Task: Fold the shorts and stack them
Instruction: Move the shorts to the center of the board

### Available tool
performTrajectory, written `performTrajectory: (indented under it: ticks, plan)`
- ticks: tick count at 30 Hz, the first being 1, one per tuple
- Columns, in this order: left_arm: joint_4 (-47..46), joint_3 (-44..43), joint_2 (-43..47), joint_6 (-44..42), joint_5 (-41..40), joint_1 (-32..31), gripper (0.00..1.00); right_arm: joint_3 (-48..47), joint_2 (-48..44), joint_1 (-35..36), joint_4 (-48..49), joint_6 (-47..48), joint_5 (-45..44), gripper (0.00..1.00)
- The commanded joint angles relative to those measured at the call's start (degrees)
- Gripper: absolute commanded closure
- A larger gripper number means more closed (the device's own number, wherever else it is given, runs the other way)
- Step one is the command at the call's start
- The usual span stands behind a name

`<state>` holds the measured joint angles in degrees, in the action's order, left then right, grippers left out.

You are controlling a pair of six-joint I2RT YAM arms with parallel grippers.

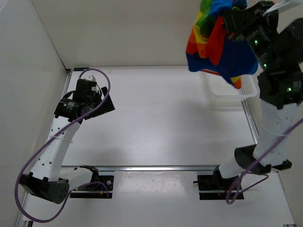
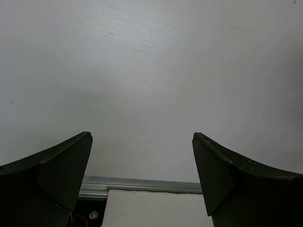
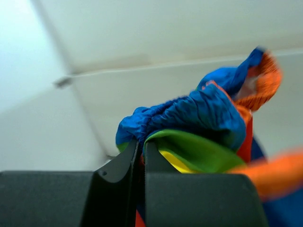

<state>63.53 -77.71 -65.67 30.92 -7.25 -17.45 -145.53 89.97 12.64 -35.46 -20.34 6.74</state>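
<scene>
The rainbow-striped shorts [image 1: 218,40] hang bunched in the air at the top right, above the white mesh basket [image 1: 227,92]. My right gripper [image 1: 232,21] is shut on the cloth and holds it high. In the right wrist view the jaws are pressed together at the gripper [image 3: 142,146], with blue, green and yellow folds of the shorts [image 3: 199,123] bulging over them. My left gripper [image 1: 102,97] is open and empty over the left part of the table. In the left wrist view the gripper [image 2: 142,142] shows only bare table between its spread fingers.
The white mesh basket stands at the table's right edge under the hanging shorts. A metal rail [image 1: 156,167] crosses the table near the arm bases. White walls close the left and back sides. Purple cables loop off both arms.
</scene>
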Motion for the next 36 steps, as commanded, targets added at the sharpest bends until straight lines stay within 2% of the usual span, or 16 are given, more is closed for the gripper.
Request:
performTrajectory:
  ticks: [1,5,6,7,8,9,10,15,17,18,20,22,23,27,32,36]
  plan:
    - [4.2,-5.1,2.6,-1.3,0.4,2.8,0.01,5.3,-0.8,5.6,0.7,0.7,-4.2,1.00]
    - [6.0,-10.9,2.0,-4.1,-0.9,7.0,0.01,24.6,-3.9,15.5,1.3,-4.2,-9.3,1.00]
    - [6.0,-12.3,2.0,-4.9,-0.9,7.5,0.01,30.0,-4.6,17.7,1.3,-5.2,-16.5,0.99]
    - [6.0,-12.9,2.0,-4.9,-0.1,8.0,0.01,40.1,-4.6,20.9,4.1,-5.8,-17.9,0.86]
    - [6.0,-14.1,1.5,-5.5,0.6,8.7,0.01,43.3,-4.6,21.5,4.1,-6.5,-17.2,0.55]
    - [5.2,-14.1,1.5,-5.5,2.4,8.8,0.01,44.8,-1.1,21.5,2.6,-7.3,-15.7,0.08]
    - [5.2,-15.0,1.5,-6.0,3.2,8.8,0.01,44.8,0.7,21.5,-2.7,-9.6,-15.7,0.01]
    - [5.2,-12.7,-1.5,-8.9,10.2,8.8,0.01,47.1,-1.3,21.5,-6.9,-10.6,-21.6,0.01]
    - [3.7,-8.9,-1.5,-9.6,14.1,8.1,0.11,50.3,-5.1,21.5,-6.4,-9.9,-24.2,0.01]
    - [2.6,-3.9,-1.0,-9.6,16.3,6.7,0.29,51.8,-6.5,20.8,-6.4,-9.9,-24.8,0.01]
    - [-2.5,4.7,1.1,-6.9,24.3,3.8,0.47,58.1,-10.4,19.1,-6.4,-9.3,-23.8,0.28]
    - [-7.8,10.0,2.2,-4.4,26.4,1.4,0.54,65.3,-13.9,19.1,-7.1,-9.9,-22.5,0.37]
    - [-9.0,14.3,3.3,-1.9,26.4,-1.6,0.54,67.7,-14.8,19.1,-7.8,-10.6,-20.6,0.37]
    - [-14.6,28.3,10.3,7.6,25.5,-8.2,0.42,80.2,-19.2,20.7,-6.6,-15.0,-10.6,0.04]
    - [-19.3,40.6,13.9,14.9,26.7,-9.6,0.14,88.9,-18.7,25.0,-2.7,-18.9,-9.9,0.05]
    - [-21.0,41.2,9.5,16.6,21.3,-10.1,0.08,83.5,-9.4,25.5,-2.7,-14.8,-14.1,0.07]
